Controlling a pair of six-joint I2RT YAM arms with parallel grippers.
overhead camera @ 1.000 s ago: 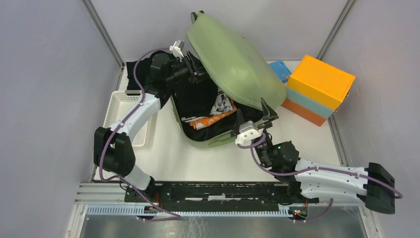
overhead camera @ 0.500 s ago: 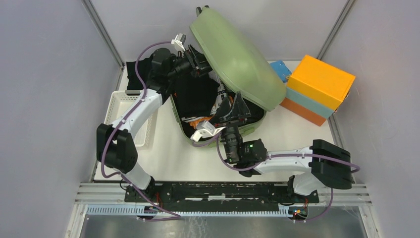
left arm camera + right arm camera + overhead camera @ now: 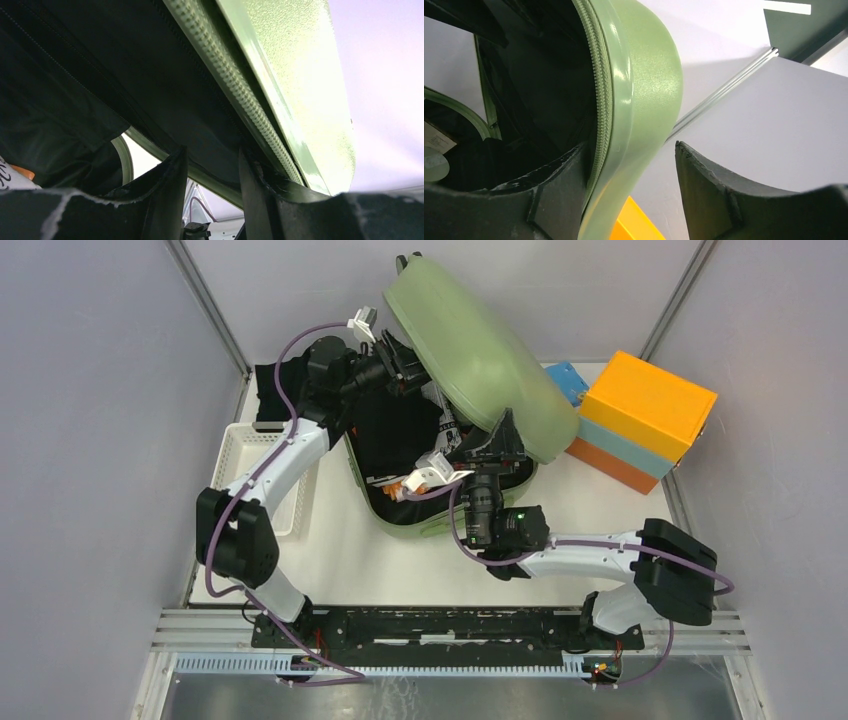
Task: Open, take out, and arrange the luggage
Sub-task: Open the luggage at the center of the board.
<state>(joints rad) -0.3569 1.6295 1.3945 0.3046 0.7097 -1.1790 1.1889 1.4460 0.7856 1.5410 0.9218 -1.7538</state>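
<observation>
- Luggage [image 3: 470, 350] sits at the back middle of the bench [image 3: 400, 570], with its base flat and its green lid propped up at a steep tilt toward the back right.
- The open base shows black lining, with an orange packet [image 3: 412, 485] near its front edge.
- Left arm climbs from the near-left base and bends at an elbow [image 3: 235, 540] by the near end of the basket [image 3: 262, 475]. Its white forearm runs over the basket to the back-left of the case.
- Left end effector [image 3: 400, 365] points right, under the raised lid. In its wrist view both fingers [image 3: 170, 195] stand part open near the lid's lined rim, with nothing between them.
- Right arm lies low, its dark shoulder block [image 3: 680, 580] at the near right. The white forearm stretches left across the bench to a wrist [image 3: 495, 525] just in front of the case.
- Right end effector [image 3: 495, 440] points away from the bases, up at the lid's near edge.
- Its jaws stand apart, straddling that rim. The inner finger [image 3: 559, 190] touches the zip side, while the outer finger [image 3: 724, 190] stays clear of the shell.
- An orange and blue box [image 3: 645, 420] stands just right of the lid.
</observation>
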